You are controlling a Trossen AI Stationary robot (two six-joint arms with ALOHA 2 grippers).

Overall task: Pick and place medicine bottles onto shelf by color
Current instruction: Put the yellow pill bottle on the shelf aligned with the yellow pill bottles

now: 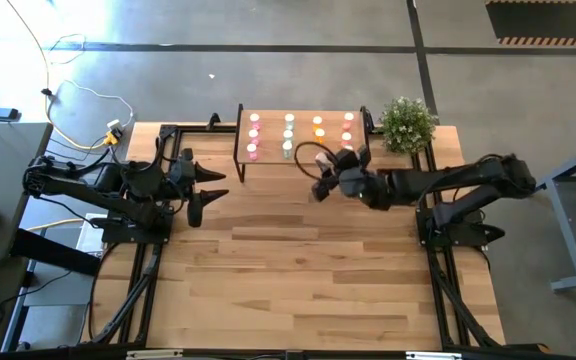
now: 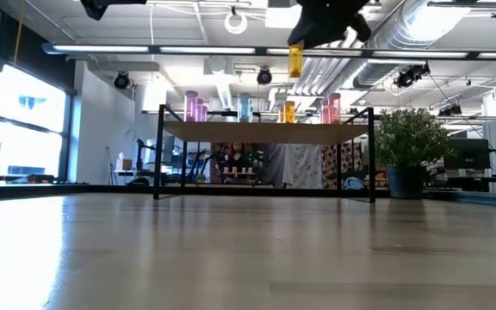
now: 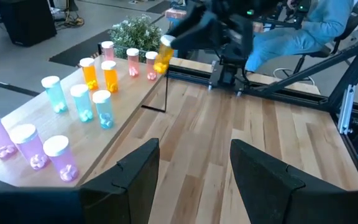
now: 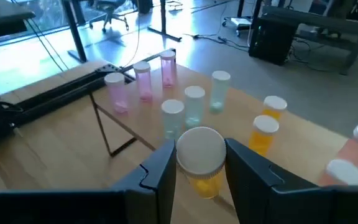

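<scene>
The right gripper (image 4: 199,163) has its jaws closed on an orange bottle (image 4: 201,160), held in the air above the shelf (image 1: 268,150) near the worktop's far edge. Left gripper (image 3: 191,165) jaws partly open, empty.

Grey concrete floor (image 1: 268,25), bright windows (image 2: 24,120), exposed ceiling ducts (image 2: 437,39), potted plant (image 2: 410,146) beside plank tabletop (image 1: 298,260).

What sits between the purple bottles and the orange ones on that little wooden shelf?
Three pale blue, white-capped bottles stand between the purple bottles and the orange bottles on the light-wood shelf, clearest in the left wrist view.
</scene>
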